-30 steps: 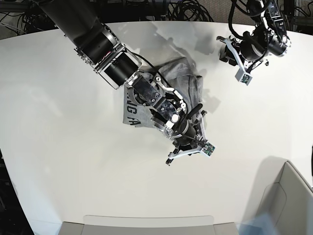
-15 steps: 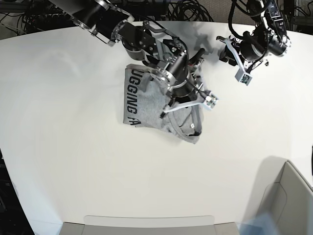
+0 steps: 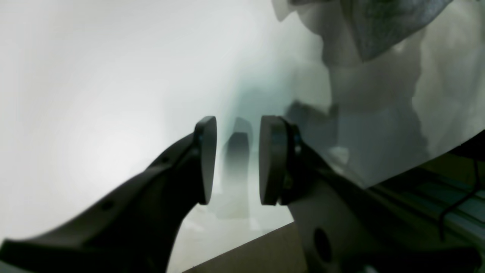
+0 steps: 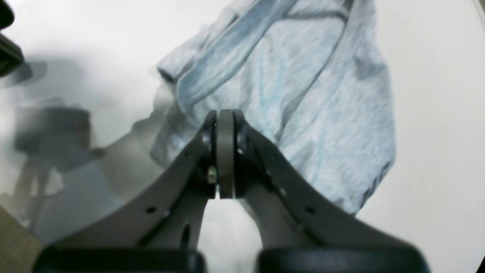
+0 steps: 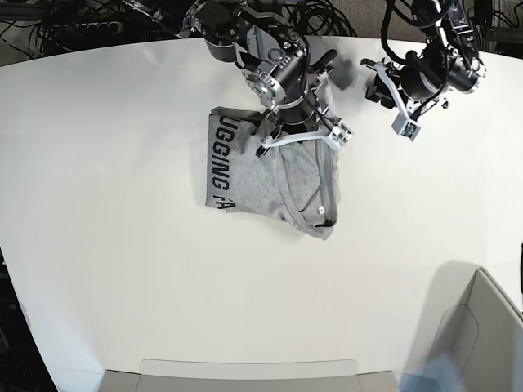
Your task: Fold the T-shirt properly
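T-shirt [image 5: 274,175] lies mid-desk [image 5: 122,269], half folded, lettering at left edge. Right gripper [image 4: 223,151] above T-shirt's far edge, jaws together, empty. Left gripper [image 3: 237,159] right of T-shirt, jaws apart, empty. Advice: pinch 1 layer at edge, fold flat, align hems.

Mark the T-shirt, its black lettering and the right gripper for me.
T-shirt [image 5: 302,175]: base view, plain grey cloth near its middle.
black lettering [image 5: 221,163]: base view, printed strip along one edge.
right gripper [image 4: 225,151]: right wrist view, between its shut fingertips.

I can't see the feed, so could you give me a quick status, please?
Left gripper open, empty. Right gripper shut, empty. T-shirt bunched on table. Nothing in the way.
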### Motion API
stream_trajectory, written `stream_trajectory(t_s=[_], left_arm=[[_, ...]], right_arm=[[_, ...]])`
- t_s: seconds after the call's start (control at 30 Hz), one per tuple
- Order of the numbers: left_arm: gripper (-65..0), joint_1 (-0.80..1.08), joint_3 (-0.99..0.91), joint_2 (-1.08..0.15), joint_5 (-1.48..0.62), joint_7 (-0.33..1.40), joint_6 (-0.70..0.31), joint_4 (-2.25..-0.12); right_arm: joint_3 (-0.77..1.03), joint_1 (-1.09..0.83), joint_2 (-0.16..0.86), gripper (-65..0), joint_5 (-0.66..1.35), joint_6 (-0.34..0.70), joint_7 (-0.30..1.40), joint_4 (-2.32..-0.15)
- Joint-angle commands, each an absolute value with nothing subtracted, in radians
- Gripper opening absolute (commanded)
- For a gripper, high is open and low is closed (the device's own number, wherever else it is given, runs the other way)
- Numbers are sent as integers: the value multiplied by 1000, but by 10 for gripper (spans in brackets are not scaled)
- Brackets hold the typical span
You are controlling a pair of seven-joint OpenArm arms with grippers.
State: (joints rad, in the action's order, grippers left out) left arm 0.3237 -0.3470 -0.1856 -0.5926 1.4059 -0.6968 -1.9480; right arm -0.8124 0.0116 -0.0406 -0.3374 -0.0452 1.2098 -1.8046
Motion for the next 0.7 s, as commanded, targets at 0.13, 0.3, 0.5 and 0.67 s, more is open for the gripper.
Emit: stream_trajectory(t_s=[0.13, 0.3, 0.5, 0.67], left_arm=[[-462, 321, -348, -194, -602, 1396, -698, -1966], [-462, 320, -348, -194, -602, 1396, -698, -1966], [-462, 315, -348, -194, -602, 1396, -698, -1966], [-462, 314, -348, -194, -602, 1396, -698, -1966]], right_arm=[[-811, 21, -56, -633, -352, -51, 1233, -1822], [-816, 33, -54, -482, -351, -47, 1276, -1821], [-854, 33, -53, -433, -344, -44, 1271, -1814], [-903, 53, -61, -433, -343, -44, 1271, -1725]])
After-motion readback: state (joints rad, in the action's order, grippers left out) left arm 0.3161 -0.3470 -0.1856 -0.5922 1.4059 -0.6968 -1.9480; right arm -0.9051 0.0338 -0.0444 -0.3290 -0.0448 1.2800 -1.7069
